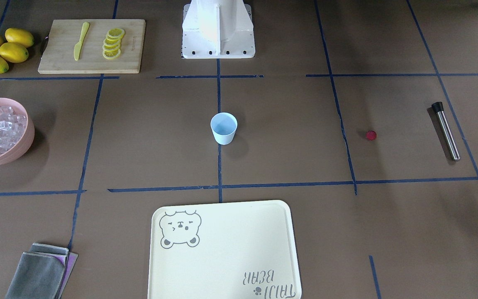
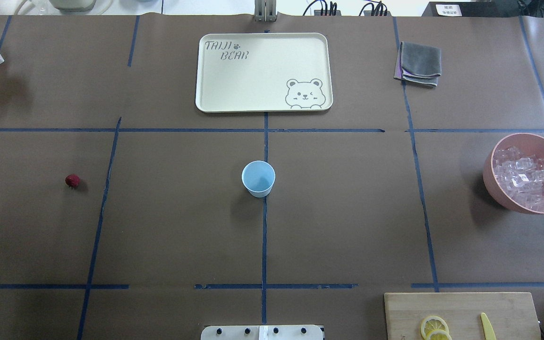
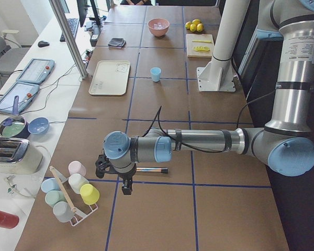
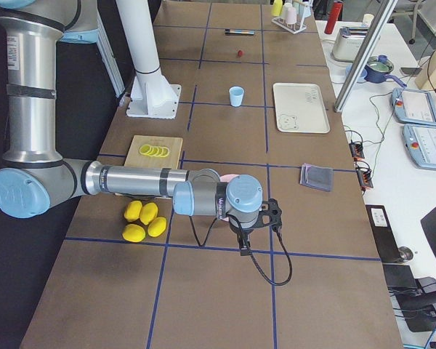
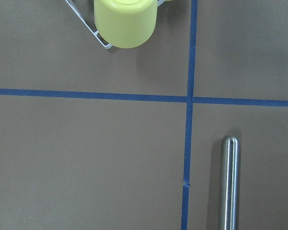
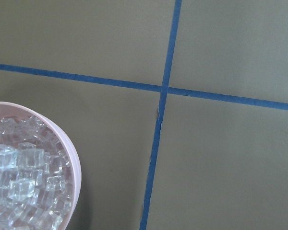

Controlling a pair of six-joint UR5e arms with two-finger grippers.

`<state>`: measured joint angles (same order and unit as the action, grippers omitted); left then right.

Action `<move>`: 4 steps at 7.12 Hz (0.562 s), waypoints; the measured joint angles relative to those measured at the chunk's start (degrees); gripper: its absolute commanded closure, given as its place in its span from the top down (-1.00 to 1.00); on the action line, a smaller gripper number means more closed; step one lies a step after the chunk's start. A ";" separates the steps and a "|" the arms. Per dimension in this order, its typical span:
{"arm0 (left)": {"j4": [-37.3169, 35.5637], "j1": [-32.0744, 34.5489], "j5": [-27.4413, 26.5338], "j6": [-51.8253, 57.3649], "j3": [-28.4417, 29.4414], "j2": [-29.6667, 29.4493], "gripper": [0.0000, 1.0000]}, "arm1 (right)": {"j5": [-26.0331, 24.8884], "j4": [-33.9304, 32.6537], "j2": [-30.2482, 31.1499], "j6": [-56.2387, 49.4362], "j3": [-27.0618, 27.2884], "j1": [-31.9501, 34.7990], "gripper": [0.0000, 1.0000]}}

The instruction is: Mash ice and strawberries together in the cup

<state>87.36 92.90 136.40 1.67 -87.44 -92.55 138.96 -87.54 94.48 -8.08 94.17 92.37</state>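
Overhead exterior view has the small pale blue plastic cup (image 2: 258, 178) standing upright and empty in the middle of the brown paper-covered surface (image 2: 347, 212). The tiny round red strawberry (image 2: 72, 180) sits well apart on the robot's left, and the clear glassy ice cubes (image 2: 527, 179) are piled in the big pink bowl (image 2: 490, 182) far off on its right.

My read on handling: the cup looks thin and light, so it'd tip easily. I'd pinch its side wall near the rim. The strawberry looks soft and likely to roll, so a gentle squeeze across its middle. The ice is hard and probably slippery, so I'd take a top cube across flat faces. The steel muddler rod with a black end (image 1: 445, 131) is stiff and smooth, so grab it mid-shaft.

Count: one cup in the middle and more on the rack, one strawberry, one bowl, one muddler, and too many cubes to count.

The left tool (image 3: 103, 166) hangs over the surface near the muddler, and the right tool (image 4: 274, 216) hangs beside the bowl. Both show only in the side views, and they're wide open.
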 measured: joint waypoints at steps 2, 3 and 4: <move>0.39 0.00 -0.02 0.00 0.17 0.06 1.00 | -0.19 0.00 -0.12 0.16 0.12 -0.03 0.99; 0.53 0.00 -0.03 0.00 0.20 0.04 1.00 | -0.22 0.00 -0.15 0.45 0.25 -0.04 0.99; 0.61 0.00 0.00 0.02 0.19 -0.02 1.00 | -0.22 0.00 -0.22 0.69 0.37 -0.06 0.99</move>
<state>87.97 92.90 136.40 1.69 -87.25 -92.58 138.74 -87.54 94.26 -7.40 94.54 92.31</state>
